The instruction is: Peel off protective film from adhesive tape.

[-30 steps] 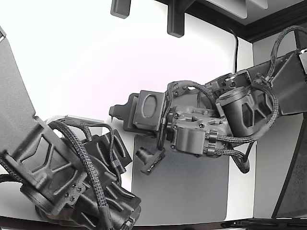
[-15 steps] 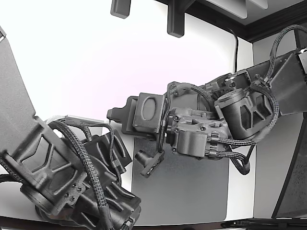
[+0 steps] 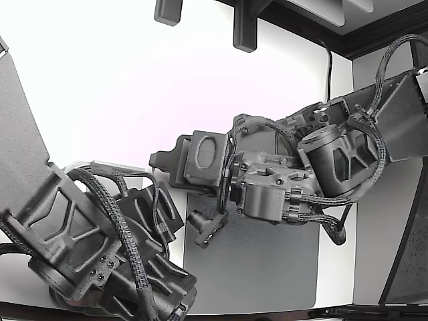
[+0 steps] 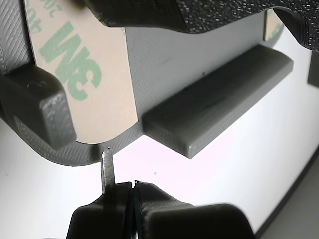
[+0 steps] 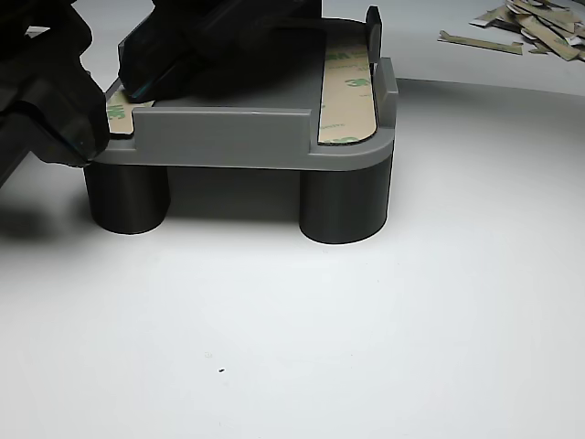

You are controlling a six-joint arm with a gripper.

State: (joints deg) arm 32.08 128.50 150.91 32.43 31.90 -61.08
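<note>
Gripper (image 4: 133,185) jaws closed, thin blade tip just below grey fixture (image 4: 209,107) edge beside tan tape strip (image 4: 87,74) in wrist view; other view: fixture on round legs, taped strip (image 5: 347,87) along its top, peeled scraps (image 5: 526,23) behind.

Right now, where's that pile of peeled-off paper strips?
In the other view, the peeled strips lie heaped on the white table at the far upper right, behind and right of the grey part carrying the tape strip.
</note>
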